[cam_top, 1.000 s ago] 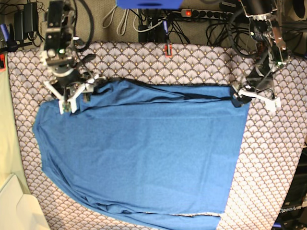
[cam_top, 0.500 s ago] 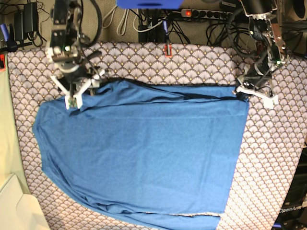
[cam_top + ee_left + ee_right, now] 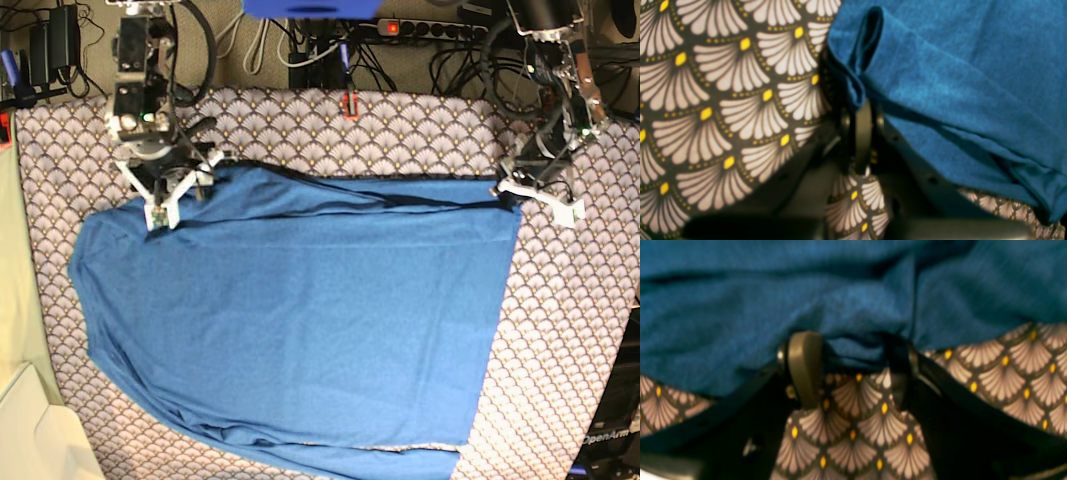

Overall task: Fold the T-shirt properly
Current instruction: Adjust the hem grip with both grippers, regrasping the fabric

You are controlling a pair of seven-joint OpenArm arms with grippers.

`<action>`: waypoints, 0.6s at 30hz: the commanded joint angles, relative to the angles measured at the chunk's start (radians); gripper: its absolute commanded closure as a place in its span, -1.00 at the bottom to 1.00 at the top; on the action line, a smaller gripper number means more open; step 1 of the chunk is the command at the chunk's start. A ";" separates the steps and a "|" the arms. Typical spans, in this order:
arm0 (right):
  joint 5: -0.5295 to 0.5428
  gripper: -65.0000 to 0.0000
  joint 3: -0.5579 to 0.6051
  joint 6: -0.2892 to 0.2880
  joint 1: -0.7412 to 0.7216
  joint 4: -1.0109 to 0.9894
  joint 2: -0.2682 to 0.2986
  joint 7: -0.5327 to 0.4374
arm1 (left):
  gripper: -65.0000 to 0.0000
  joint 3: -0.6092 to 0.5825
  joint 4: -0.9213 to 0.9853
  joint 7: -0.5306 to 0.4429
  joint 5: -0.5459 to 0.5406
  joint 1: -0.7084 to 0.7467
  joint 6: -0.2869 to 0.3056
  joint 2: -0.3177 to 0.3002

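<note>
The blue T-shirt [image 3: 300, 320] lies spread flat on the scallop-patterned tablecloth [image 3: 560, 330]. At its far right corner my left gripper [image 3: 505, 190] is shut on the T-shirt. The left wrist view shows the closed gripper [image 3: 858, 106] pinching a small fold of the T-shirt [image 3: 957, 66]. My right gripper [image 3: 168, 198] is at the far left corner. In the right wrist view this gripper [image 3: 853, 356] is open, its fingers [image 3: 805, 366] straddling the T-shirt's [image 3: 740, 306] bunched hem without squeezing it.
Cables and a power strip [image 3: 430, 28] lie beyond the table's far edge. A small red object [image 3: 349, 104] sits at the back edge. A pale beige surface [image 3: 30, 430] borders the table at the lower left.
My left gripper has closed on the shirt's far right corner. My right arm has moved down, bringing its open jaws onto the shirt's far left edge.
</note>
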State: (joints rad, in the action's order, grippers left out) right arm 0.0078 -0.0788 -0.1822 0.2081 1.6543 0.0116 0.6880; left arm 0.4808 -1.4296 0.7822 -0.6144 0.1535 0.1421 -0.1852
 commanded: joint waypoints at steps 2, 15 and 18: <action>-0.002 -0.02 -0.002 0.003 -0.017 -0.010 0.001 0.005 | 0.99 0.005 -0.015 -0.007 -0.003 -0.001 -0.002 -0.012; -0.002 0.47 0.006 0.003 -0.017 -0.013 0.018 0.005 | 0.99 0.006 -0.017 -0.007 -0.006 0.002 -0.002 -0.013; -0.002 0.91 0.006 0.003 -0.016 -0.012 0.024 0.006 | 0.99 0.005 -0.017 -0.007 -0.011 0.001 -0.002 -0.026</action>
State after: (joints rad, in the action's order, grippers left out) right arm 0.0235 -0.0692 -0.1829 0.1947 1.6352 0.0265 0.6804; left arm 0.4820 -1.4296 0.7826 -0.6193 0.1577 0.1429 -0.1925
